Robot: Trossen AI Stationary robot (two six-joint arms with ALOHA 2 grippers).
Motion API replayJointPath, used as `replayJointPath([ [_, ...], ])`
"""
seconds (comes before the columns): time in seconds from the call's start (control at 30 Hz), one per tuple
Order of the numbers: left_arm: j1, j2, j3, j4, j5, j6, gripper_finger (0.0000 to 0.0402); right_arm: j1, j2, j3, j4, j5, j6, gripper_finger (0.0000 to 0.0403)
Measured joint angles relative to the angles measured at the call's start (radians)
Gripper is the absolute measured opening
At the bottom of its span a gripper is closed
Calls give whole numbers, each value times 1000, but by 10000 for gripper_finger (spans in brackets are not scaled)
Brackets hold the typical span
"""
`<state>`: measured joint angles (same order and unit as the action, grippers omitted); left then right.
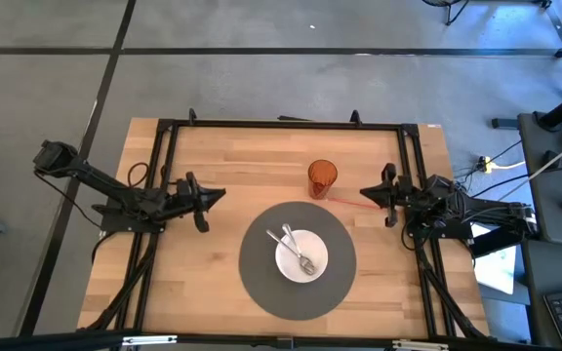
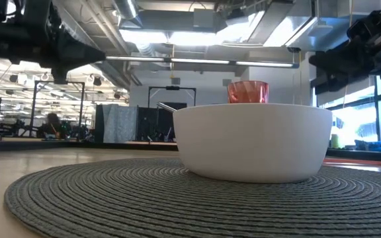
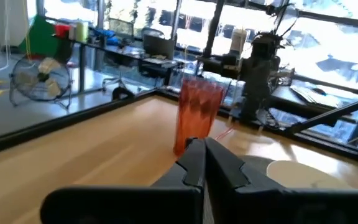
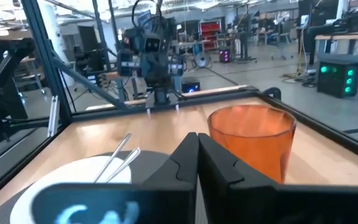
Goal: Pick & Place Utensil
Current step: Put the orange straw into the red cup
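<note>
Utensils [image 1: 298, 251] half-hidden inside bowl [image 1: 301, 255]; well apart from both grippers, left [image 1: 218, 196] and right [image 1: 367, 194], fingers pressed together, holding nothing.

Orange tumbler [image 1: 322, 179] standing upright on the wooden table [image 1: 222, 166], just beyond the round grey placemat [image 1: 261, 278]. A desk fan [image 3: 41, 82] stands in the room behind.

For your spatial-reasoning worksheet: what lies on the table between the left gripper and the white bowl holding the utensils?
In the high view, bare wood, then the grey placemat under the bowl, separates it from the left gripper.
</note>
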<state>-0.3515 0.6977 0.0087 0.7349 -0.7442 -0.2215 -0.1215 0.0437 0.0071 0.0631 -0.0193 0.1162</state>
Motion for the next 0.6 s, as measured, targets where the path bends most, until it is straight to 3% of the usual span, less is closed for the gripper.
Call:
replayJointPath([
  [0.23, 0, 20, 0, -16, -78, -12, 2, 0, 0, 0, 16, 0, 8, 4],
  [0.33, 0, 30, 0, -40, -121, -17, 2, 0, 0, 0, 17, -26, 101, 7],
  [0.6, 0, 40, 0, -58, -129, -27, 2, 0, 80, 90, -73, -61, 136, 3],
])
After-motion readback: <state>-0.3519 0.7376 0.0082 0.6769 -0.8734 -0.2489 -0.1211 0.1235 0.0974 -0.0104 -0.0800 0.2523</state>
